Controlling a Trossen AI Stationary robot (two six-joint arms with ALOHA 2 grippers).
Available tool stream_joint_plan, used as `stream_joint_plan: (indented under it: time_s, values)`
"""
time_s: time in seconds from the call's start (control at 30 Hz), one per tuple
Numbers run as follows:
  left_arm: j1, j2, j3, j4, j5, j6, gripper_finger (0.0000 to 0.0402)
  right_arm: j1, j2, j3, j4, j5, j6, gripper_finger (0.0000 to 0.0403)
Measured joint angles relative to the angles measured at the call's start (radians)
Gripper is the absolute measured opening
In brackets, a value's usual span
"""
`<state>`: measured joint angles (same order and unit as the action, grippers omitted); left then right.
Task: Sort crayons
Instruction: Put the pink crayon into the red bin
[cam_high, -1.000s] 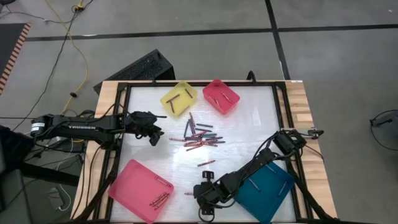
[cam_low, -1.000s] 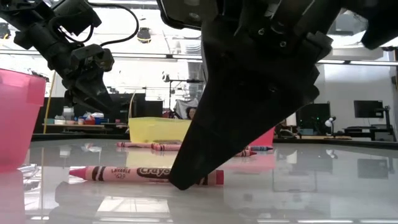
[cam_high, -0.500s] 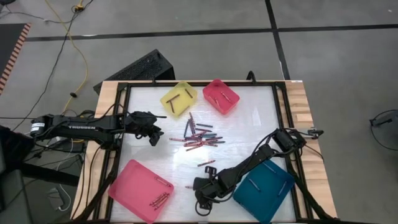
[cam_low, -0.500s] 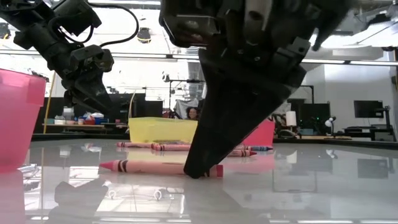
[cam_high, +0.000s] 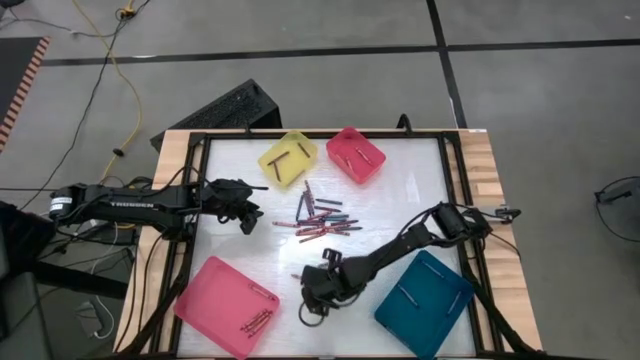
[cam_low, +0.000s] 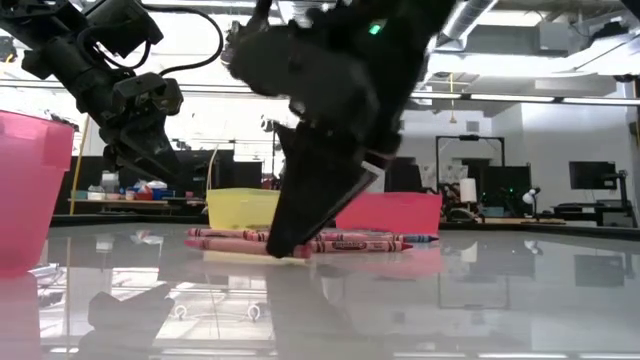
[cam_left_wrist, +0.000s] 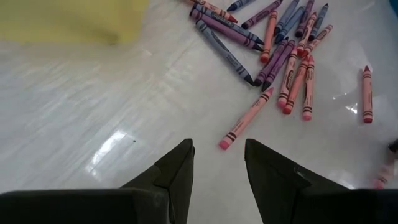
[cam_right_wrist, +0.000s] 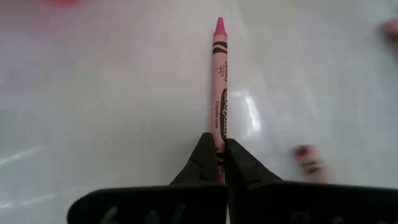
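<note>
While the white tabletop (cam_high: 400, 200) sits in its black frame on a wooden bench over grey concrete floor, a yellow cable (cam_high: 112, 60) trails across that floor at the far left. Across the table in the low view, the room shows desks, monitors and bright ceiling lights.

A loose pile of crayons (cam_high: 320, 215) lies near the table's middle, red, pink and bluish sticks crossing each other. The yellow tray (cam_high: 288, 158) and small pink tray (cam_high: 356, 154) stand at the far edge, each with a few crayons inside. The big pink tray (cam_high: 225, 305) at the near left holds several; the teal tray (cam_high: 425, 303) at the near right holds three.

The left gripper (cam_high: 250, 213) hangs just left of the pile, fingers (cam_left_wrist: 177, 171) parted with nothing between them.

The right gripper (cam_high: 312, 290) is low over the table between the big pink tray and the teal tray, its fingers (cam_right_wrist: 205, 163) closed on the blunt end of a pink crayon (cam_right_wrist: 219, 81) that lies flat, tip pointing away.

A second ago this gripper was nearer the table's front edge; it has since moved toward the pile, dragging the pink crayon along. The left arm has not shifted.
</note>
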<state>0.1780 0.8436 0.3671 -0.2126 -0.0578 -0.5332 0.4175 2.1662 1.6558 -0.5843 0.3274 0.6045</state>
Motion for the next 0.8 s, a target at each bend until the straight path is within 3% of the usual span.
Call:
stream_joint_plan:
  time_s: [0.43,0.8]
  values:
    - [0.000,0.000,0.000,-0.003,-0.001,0.016,0.0133,-0.073,-0.030,0.021,-0.040,-0.011,-0.037,0.0003]
    - [0.000,0.000,0.000,0.002,-0.002,0.030,0.0133,-0.204,-0.191,0.021,-0.159,0.056,-0.155,0.0003]
